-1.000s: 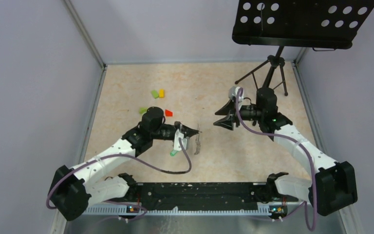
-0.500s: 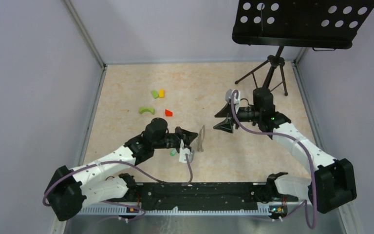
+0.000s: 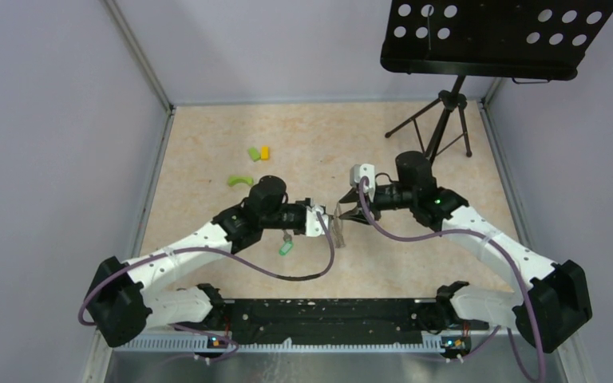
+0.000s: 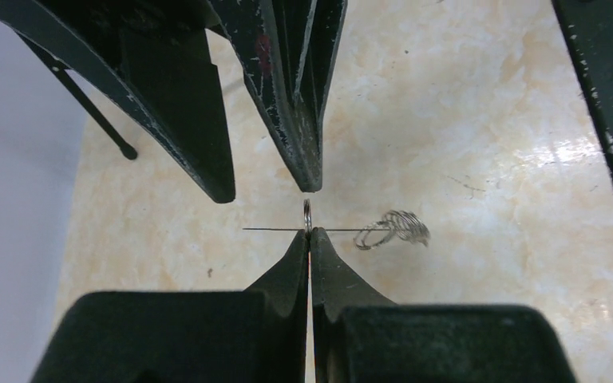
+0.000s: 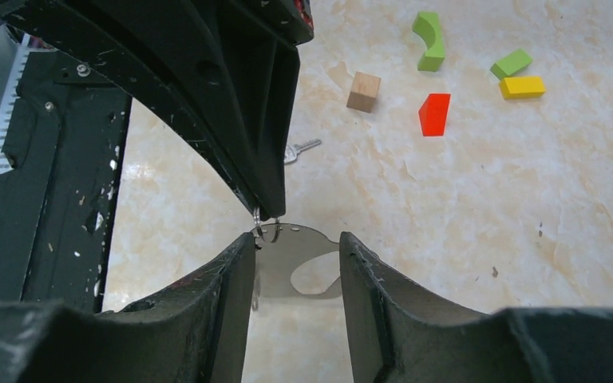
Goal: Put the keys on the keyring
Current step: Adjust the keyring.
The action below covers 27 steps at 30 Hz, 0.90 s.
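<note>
Starting nearest the arm bases, one key [image 3: 286, 248] with a green tag lies on the counter [image 3: 207, 144], just on the near side of the left wrist and not yet on the keyring. Beyond it, the left jaws are clenched on the keyring [image 5: 279, 267], a thin grey loop held off the counter between the two arms; a small wire ring [image 4: 307, 213] stands at the pinch point. Facing them, the right jaws stand released, just short of the loop. Farther off lie a wooden cube [image 5: 363, 90], a red block [image 5: 433, 113], a green arch [image 5: 429, 40], a green block [image 5: 511, 62] and a yellow block [image 5: 522, 86]. Risk: the pinch covers only a narrow edge, so a nudge from the right fingertips would likely twist or drop the loop. The opposing tips sit almost touching, so any advance risks collision.
</note>
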### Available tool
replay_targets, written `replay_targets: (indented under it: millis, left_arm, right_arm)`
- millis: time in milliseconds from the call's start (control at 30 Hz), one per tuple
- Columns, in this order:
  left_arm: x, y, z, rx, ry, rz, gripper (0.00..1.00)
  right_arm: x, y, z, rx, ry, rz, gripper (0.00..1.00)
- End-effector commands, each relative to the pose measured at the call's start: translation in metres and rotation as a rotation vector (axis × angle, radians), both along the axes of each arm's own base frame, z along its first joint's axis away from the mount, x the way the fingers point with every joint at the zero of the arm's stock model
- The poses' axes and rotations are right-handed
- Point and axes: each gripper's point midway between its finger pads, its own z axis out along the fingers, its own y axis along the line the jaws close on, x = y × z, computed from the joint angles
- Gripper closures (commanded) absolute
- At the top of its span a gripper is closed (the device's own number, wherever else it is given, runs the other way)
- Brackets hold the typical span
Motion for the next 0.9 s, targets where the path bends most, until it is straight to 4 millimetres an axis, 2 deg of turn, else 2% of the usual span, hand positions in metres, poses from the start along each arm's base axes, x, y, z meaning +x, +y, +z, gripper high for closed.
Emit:
replay_targets:
  millis: [0,133,867]
  left_arm:
    - [-0.008,-0.008,0.012,-0.034,0.102,-0.021,1.00]
    - [-0.005,-0.010,0.014,-0.035,0.113,-0.011,1.00]
    - [0.000,-0.010,0.023,-0.069,0.145,0.013,1.00]
  right_arm:
    - [0.003,0.005,0.030,0.033,-0.111,0.015,0.60]
    - [0.000,0.006,0.027,0.027,-0.102,0.029,0.64]
    - [-0.011,0.019,0.002,-0.012,-0.010,0.106,0.68]
